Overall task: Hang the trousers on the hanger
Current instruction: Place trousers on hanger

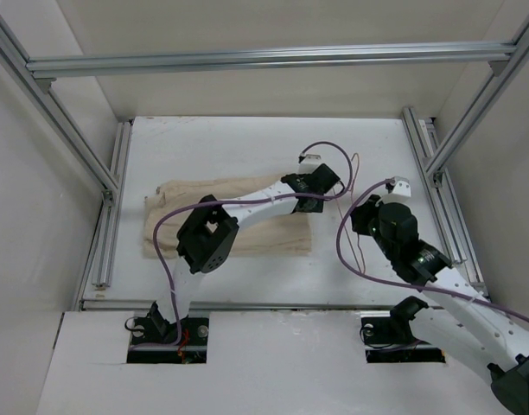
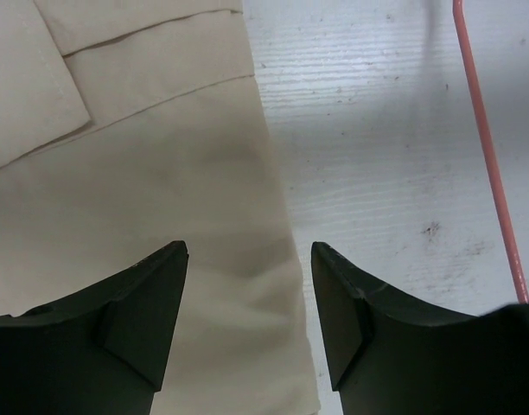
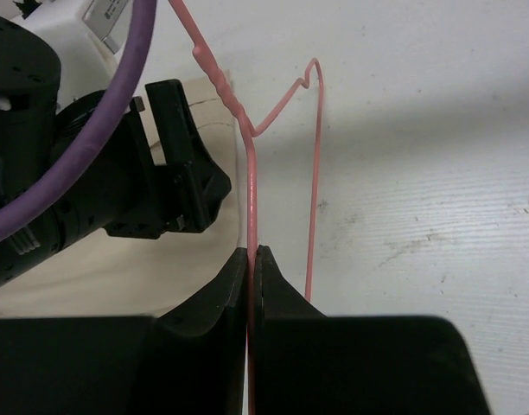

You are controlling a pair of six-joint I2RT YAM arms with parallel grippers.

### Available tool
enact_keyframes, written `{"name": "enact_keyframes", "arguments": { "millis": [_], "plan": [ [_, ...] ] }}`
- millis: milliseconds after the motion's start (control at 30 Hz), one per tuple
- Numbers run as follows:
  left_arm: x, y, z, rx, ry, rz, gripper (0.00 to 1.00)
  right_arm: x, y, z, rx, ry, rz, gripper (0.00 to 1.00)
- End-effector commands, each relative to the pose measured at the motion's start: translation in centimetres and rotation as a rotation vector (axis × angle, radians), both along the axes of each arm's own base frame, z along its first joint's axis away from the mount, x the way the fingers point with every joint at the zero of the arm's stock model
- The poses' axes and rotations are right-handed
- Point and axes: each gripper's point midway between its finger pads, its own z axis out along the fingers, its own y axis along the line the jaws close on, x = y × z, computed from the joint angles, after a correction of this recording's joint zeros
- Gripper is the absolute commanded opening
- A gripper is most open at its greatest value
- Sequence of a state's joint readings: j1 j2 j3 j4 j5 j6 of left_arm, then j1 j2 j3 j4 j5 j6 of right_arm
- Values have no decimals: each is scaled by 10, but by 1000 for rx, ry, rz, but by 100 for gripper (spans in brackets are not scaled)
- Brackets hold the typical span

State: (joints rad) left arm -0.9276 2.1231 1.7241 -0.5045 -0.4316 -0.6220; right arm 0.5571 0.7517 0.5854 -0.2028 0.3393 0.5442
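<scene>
The beige trousers (image 1: 239, 226) lie folded flat on the white table, left of centre. My left gripper (image 1: 321, 194) hangs open over their right edge. In the left wrist view the cloth edge (image 2: 161, 190) lies between the open fingers (image 2: 249, 251), and a pink wire of the hanger (image 2: 489, 156) runs along the right. My right gripper (image 1: 361, 220) is shut on the thin pink hanger (image 3: 251, 173), pinching one wire at the fingertips (image 3: 252, 252). The hanger (image 1: 355, 173) stands just right of the trousers. The trousers also show in the right wrist view (image 3: 117, 277), behind the left gripper (image 3: 178, 173).
Purple cables (image 1: 165, 259) loop off both arms. Aluminium frame rails (image 1: 109, 216) border the table left and right (image 1: 437, 173), with a crossbar (image 1: 264, 59) overhead. Bare white table (image 1: 247, 147) lies beyond the trousers.
</scene>
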Motion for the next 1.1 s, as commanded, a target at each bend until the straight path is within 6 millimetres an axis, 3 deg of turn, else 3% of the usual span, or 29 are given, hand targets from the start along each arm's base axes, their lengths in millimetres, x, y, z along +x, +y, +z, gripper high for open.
{"name": "enact_keyframes", "arguments": {
  "millis": [0,333,400,433,500,567,667,800,967,1067],
  "plan": [
    [12,-11,2,-29,-27,33,57,6,-2,14,51,-50,-38,0],
    [28,-2,-30,-3,-34,91,53,11,1,10,110,-126,-62,0],
    [31,-1,-32,-8,-39,97,47,11,3,9,121,-135,-57,0],
    [33,-1,-33,-19,-40,103,34,11,5,8,126,-136,-52,0],
    [34,2,-23,-60,-56,120,12,9,9,9,140,-140,-42,0],
    [34,2,-3,-125,-83,128,7,9,11,11,145,-149,-30,0],
    [30,3,36,-244,-106,121,6,10,15,18,141,-169,-8,0],
    [23,6,69,-346,-125,108,6,16,16,31,107,-209,2,0],
    [20,5,86,-434,-130,94,5,25,23,42,97,-248,18,0],
    [22,3,77,-429,-109,97,4,27,28,45,93,-253,26,0]
  ]
}}
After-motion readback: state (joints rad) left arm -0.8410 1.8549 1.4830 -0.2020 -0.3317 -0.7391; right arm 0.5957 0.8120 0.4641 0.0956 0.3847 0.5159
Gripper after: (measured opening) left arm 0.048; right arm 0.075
